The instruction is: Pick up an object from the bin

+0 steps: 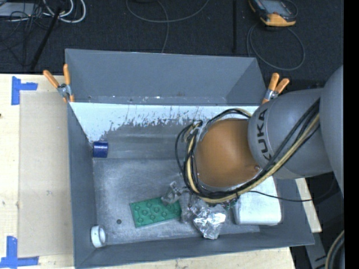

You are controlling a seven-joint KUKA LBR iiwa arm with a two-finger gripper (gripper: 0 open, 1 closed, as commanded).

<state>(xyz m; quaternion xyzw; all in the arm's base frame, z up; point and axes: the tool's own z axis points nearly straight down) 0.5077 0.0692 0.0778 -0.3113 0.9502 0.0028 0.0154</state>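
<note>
Apparently hovering the gripper [175,195] at the right end of the green studded plate [156,212].
Stretching leftward from there, long axis crosswise; not showing whether clenched or released.

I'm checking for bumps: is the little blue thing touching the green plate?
Apart. The camera view shows bare bin floor between the blue cylinder by the left wall and the green plate lower down.
</note>
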